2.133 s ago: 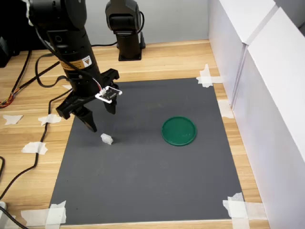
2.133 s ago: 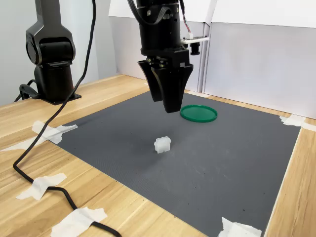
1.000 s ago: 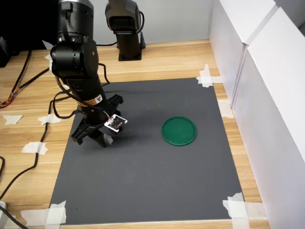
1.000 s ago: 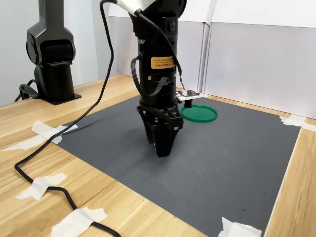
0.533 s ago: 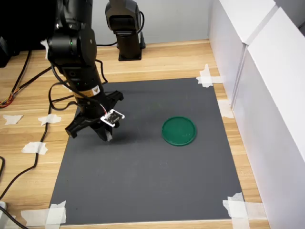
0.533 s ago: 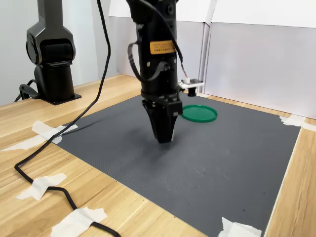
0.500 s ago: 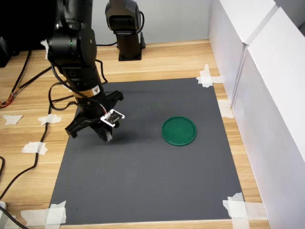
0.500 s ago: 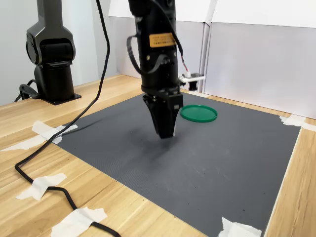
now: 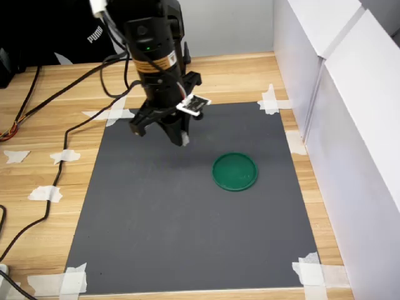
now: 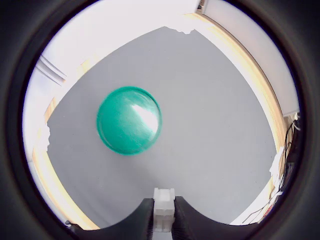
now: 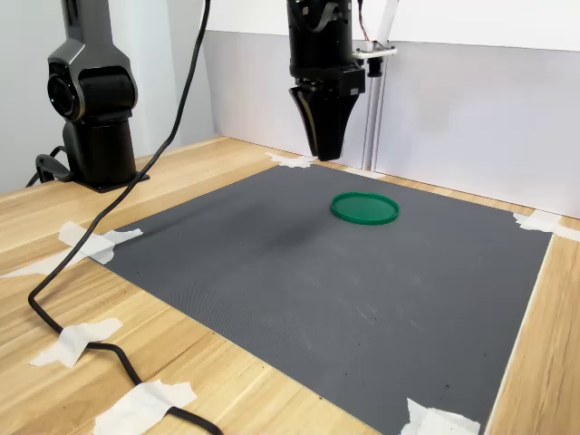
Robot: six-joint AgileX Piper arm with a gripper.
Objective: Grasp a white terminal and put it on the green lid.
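the gripper (image 10: 163, 226) is closed tight on the white terminal (image 10: 163, 209), carrying it in the air short of the green lid (image 10: 129, 120); the terminal looks light, stiff and smooth, so pinching its flat sides seems safest.

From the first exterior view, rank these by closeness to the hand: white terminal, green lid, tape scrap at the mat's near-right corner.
1. Small white plastic terminal: pinched in the hand.
2. Flat round dark-green lid: on the mat, right of and nearer than the hand.
3. White tape scrap: far near-right corner.
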